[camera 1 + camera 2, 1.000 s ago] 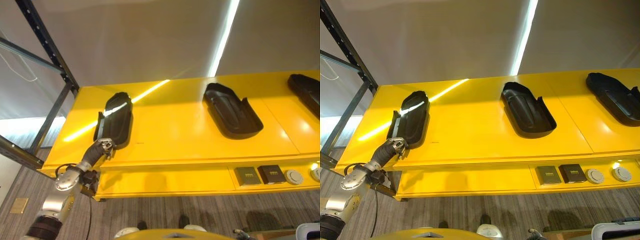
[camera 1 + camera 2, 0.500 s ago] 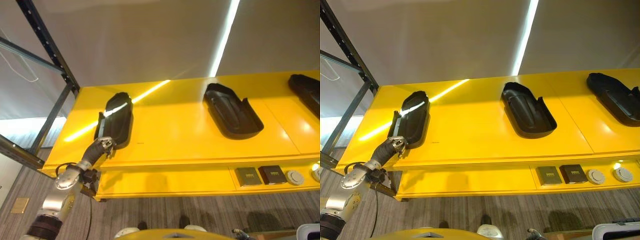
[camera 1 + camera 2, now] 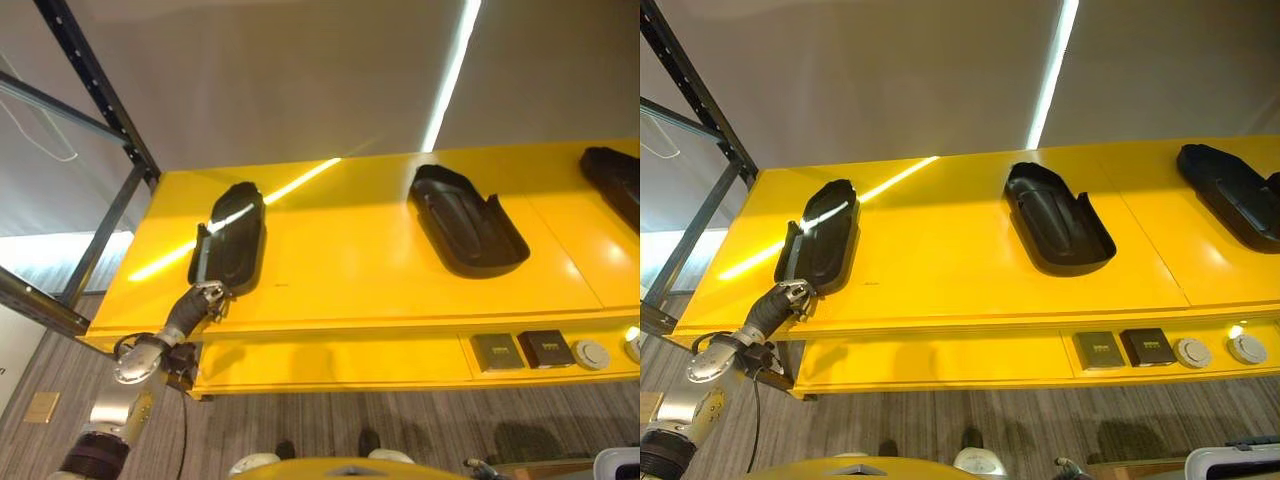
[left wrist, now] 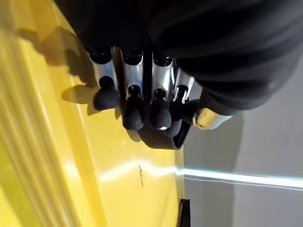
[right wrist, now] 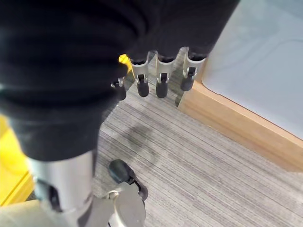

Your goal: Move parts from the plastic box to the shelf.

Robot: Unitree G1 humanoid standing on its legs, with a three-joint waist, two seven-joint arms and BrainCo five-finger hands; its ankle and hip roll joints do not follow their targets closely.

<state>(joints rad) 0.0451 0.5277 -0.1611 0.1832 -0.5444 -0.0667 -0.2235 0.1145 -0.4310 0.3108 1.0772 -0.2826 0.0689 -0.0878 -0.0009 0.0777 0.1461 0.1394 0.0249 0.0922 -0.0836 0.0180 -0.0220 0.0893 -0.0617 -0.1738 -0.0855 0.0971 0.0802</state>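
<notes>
The head views show a yellow shelf [image 3: 380,260] bearing three black moulded parts: a left part [image 3: 230,250], a middle part [image 3: 466,222] and a right part [image 3: 1232,193], the last cut by the frame edge in the left eye view but seen almost whole in the right eye view. Below the shelf's near right edge sit two dark square plates [image 3: 520,350] and two round white discs [image 3: 1217,349]. A dark steel upright [image 3: 95,95] stands at the far left.

The left arm reaches up from the lower left; the left hand [image 3: 205,297] sits at the near end of the left part, at the shelf's near edge. The left wrist view adds that its dark-tipped fingers [image 4: 134,113] are loosely bent over the shelf surface, beside the part's dark end, gripping it.

The right wrist view shows the right hand [image 5: 158,78] hanging over striped grey flooring [image 5: 199,156], fingers relaxed and empty, beside a wooden-edged pale panel [image 5: 246,127].
</notes>
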